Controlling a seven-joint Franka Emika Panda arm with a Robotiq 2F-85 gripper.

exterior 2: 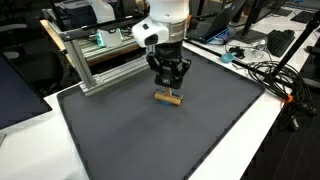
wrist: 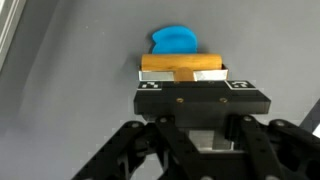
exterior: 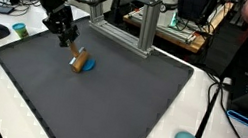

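Currently the gripper [wrist: 185, 80] is clamped on a wooden roller [wrist: 183, 64] in the upper centre of the wrist view, and a blue piece [wrist: 175, 40] lies just beyond the roller, touching its far edge. In both exterior views the roller hangs under the fingers, close over the dark mat [exterior 2: 200, 130], above the frame's centre in an exterior view [exterior 2: 167, 97]; whether it touches the mat cannot be told. An aluminium frame [exterior 2: 110, 65] stands near the mat's far edge.

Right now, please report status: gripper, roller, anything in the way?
Gripper shut on wooden roller. Roller low over grey mat, contact unclear. Blue piece right beside it.
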